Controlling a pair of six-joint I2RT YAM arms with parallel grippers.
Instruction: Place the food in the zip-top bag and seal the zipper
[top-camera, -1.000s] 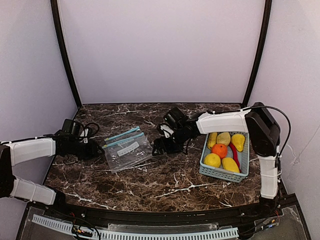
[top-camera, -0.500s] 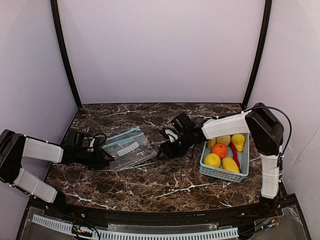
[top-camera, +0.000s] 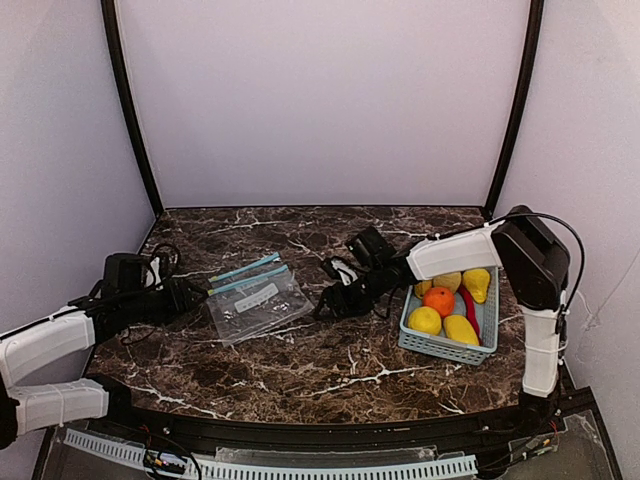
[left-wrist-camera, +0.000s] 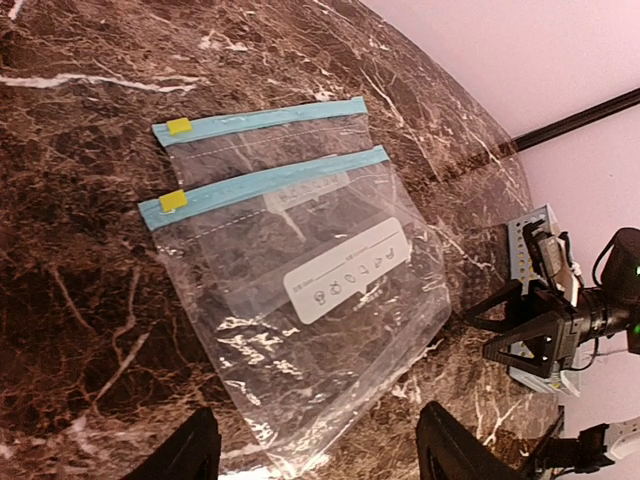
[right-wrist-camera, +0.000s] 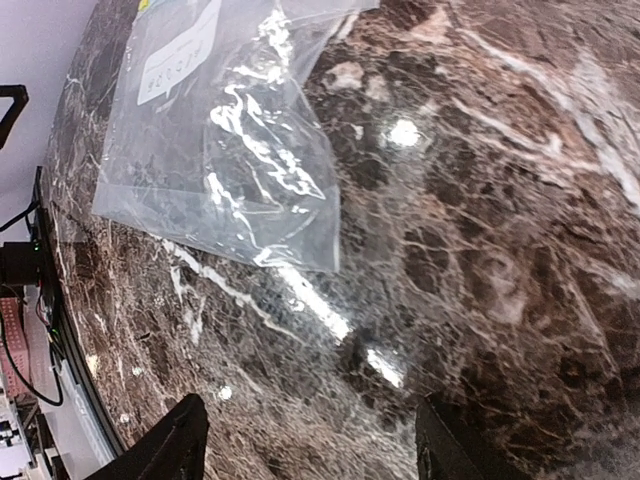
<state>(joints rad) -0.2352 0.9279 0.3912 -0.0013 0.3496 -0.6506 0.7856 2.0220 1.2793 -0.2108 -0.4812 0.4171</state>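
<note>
**Marble Tabletop: Pincer and Item Status**

1. Left pincer (left-wrist-camera: 315, 455). Both fingers (left-wrist-camera: 190, 450) stand wide apart and nothing is held between them. The pincer is low over the table, pointing at the bag (left-wrist-camera: 300, 300). The bag's nearest corner reaches toward the gap between the fingers. Whether it touches them cannot be told.

2. Right pincer (right-wrist-camera: 310, 440). Both fingers (right-wrist-camera: 180, 440) stand wide apart and nothing is held. Bare marble lies directly ahead of them. The bag (right-wrist-camera: 215, 150) begins beyond that, apart from the fingertips.

3. Bag. From above, the clear bag (top-camera: 255, 300) lies flat on the table (top-camera: 330, 375), between the left pincer (top-camera: 185, 297) and the right pincer (top-camera: 325, 300). Two blue zipper strips (left-wrist-camera: 265, 180) run parallel along its far edge, each with a yellow tab (left-wrist-camera: 172, 201) at one end. A white label (left-wrist-camera: 345, 272) sits mid-panel. Whether this is one bag or two overlapping cannot be told. No food is inside.

4. Food. All items rest in a pale blue basket (top-camera: 440, 348) at the right side of the table, just nearer than the right forearm. Visible contents are yellow pieces (top-camera: 425, 320), one orange (top-camera: 438, 299) and a red chili (top-camera: 470, 308). The right arm crosses over the basket's far left corner.

5. Surroundings. Pale lilac walls (top-camera: 320, 100) with black corner posts (top-camera: 130, 110) enclose the table.
</note>
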